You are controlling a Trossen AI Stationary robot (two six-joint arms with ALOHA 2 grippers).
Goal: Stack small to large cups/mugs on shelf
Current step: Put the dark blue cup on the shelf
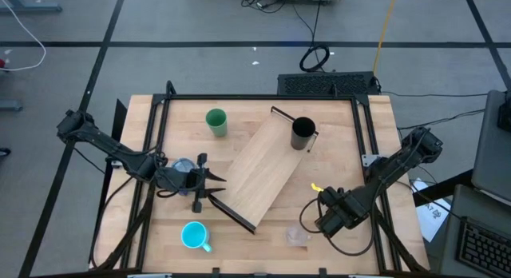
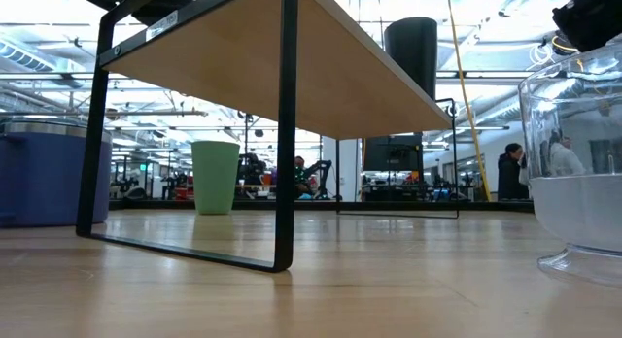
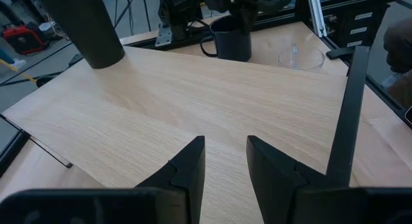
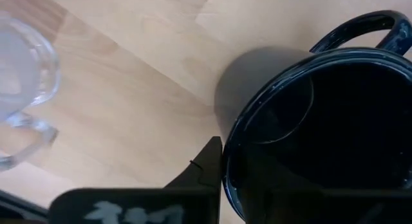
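Note:
The light-wood shelf [image 1: 267, 170] stands slantwise mid-table on its dark brackets. The tall black cup [image 1: 302, 133] stands on its far right end. The green tumbler [image 1: 216, 122], blue-purple mug [image 1: 184, 166], cyan mug [image 1: 194, 236] and tiny clear cup [image 1: 297, 235] stand on the tabletop. My left gripper [image 1: 209, 182] is open and empty above the shelf's near left end [image 3: 212, 108]. My right gripper [image 1: 331, 214] is at the wide black mug [image 4: 322, 121], right of the clear cup [image 4: 19, 89]. My right gripper comes at the wide black mug from above. One finger [image 4: 207, 166] lies against the outside of the mug's wall at the rim [image 4: 226, 161], on the side away from the handle [image 4: 360, 28]. The other finger is hidden in the dark inside. I cannot tell whether the mug is lifted.
The shelf's near bracket [image 2: 285, 134] stands on the table close to the low camera, with the green tumbler [image 2: 216, 177] seen under the board. The clear cup [image 2: 578, 163] is close to my right gripper. Dark frame rails run along the table's edges [image 1: 367, 126].

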